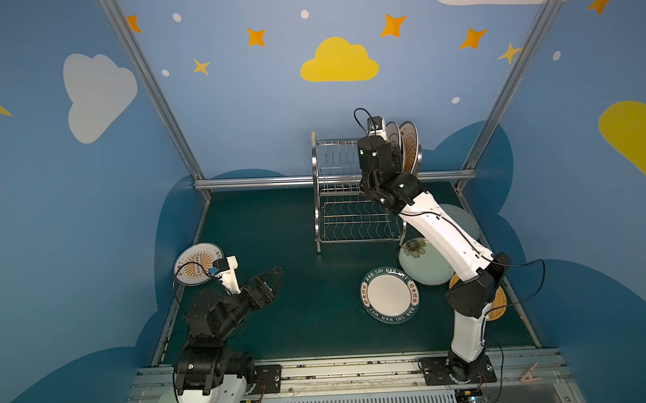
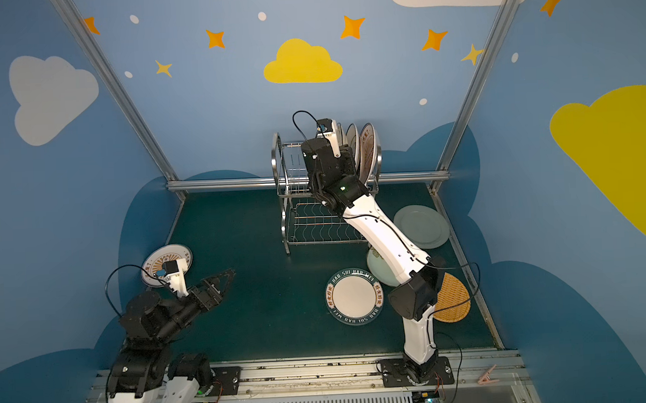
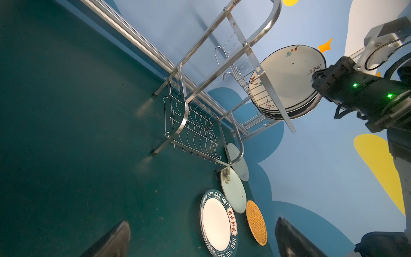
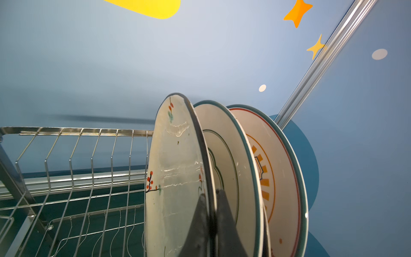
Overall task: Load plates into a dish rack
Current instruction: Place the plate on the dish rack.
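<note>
Right tool [image 4: 210,195] is clamped narrow on the dark rim of the blossom plate [image 4: 173,160], pinching it from both faces and holding it upright on the top tier of the dish rack [image 1: 316,195], which stands at the table's [image 1: 292,316] 12 o'clock edge. Reading the table as a clock seen from the arms' side, that plate sits toward the rack's 3 o'clock end. Just beyond it, further toward 3 o'clock, stand the green-rimmed plate [image 4: 224,151] and then the sunburst plate [image 4: 275,169], all three on edge and close together. The left tool [image 1: 276,277] hangs wide and empty above the table at about 9 o'clock, and a second sunburst plate [image 1: 195,264] lies flat beyond it at the 9 o'clock edge. Four more plates lie flat: the plain pale plate [image 2: 422,226] at 2 o'clock, the flower plate [image 1: 422,269] at 3 o'clock, the lettered plate [image 1: 389,295] at 4 o'clock just beside it, and the woven orange plate [image 2: 453,303] near the 4 o'clock edge, partly hidden behind the right arm [image 1: 446,234].
</note>
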